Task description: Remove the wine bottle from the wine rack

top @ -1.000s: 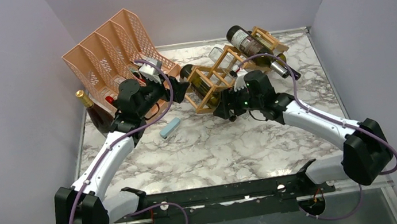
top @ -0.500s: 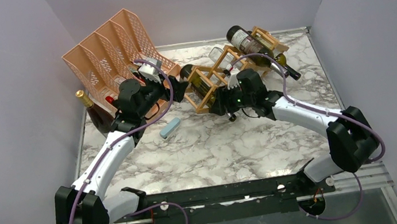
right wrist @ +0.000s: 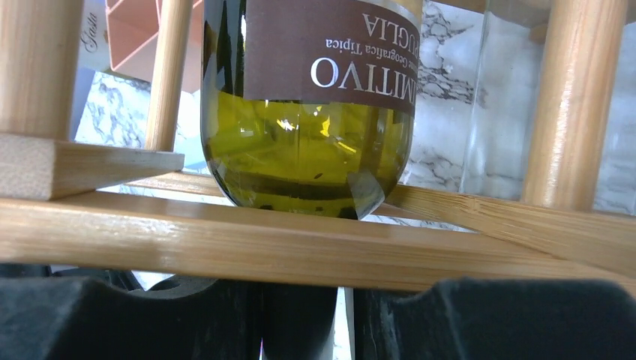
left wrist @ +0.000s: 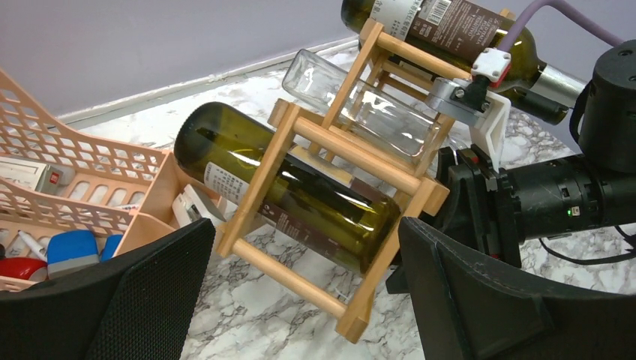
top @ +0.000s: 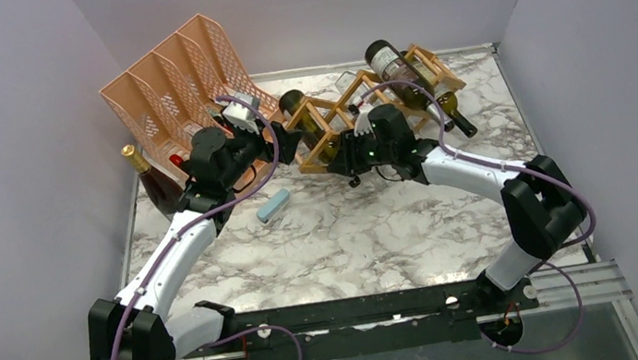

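Left wrist view is showing the green wine bottle (left wrist: 300, 199) lying in the wine rack (left wrist: 352, 154) at the centre, left jaws apart. Right jaws are at the bottle's neck; their state I cannot tell. Glass: heavy, slick, breakable; neck grip is looking safest.

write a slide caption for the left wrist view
Open left gripper faces a tan wooden slat wine rack cradling a green glass wine bottle, the right gripper's black wrist alongside.
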Robot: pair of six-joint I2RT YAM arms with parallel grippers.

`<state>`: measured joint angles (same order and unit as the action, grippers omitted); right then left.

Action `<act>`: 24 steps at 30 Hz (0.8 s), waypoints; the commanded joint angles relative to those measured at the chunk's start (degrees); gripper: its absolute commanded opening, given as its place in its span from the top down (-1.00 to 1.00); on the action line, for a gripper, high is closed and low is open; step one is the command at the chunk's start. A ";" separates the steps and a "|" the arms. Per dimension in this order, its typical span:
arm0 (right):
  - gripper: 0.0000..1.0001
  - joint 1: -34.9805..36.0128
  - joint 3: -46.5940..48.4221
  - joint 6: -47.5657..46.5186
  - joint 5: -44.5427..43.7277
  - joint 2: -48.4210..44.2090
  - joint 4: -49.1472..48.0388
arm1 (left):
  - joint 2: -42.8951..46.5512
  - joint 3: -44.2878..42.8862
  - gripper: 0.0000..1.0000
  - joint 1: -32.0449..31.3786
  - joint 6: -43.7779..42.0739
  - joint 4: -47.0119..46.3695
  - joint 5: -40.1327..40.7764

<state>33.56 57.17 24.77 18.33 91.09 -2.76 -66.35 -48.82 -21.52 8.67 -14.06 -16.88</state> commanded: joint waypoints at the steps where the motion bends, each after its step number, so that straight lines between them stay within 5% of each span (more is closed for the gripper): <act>1: 0.34 -0.19 3.19 0.09 0.45 3.12 -4.05 | 0.14 0.83 -0.99 -0.44 -0.99 -1.10 1.55; 24: 0.44 -0.08 -5.79 5.08 2.99 -6.84 -0.78 | -0.85 0.83 -0.99 -0.63 -0.17 -0.99 1.62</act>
<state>33.50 52.60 28.99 19.00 86.39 -3.33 -66.57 -48.49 -21.78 7.92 -14.04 -15.57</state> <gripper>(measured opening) 0.378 0.992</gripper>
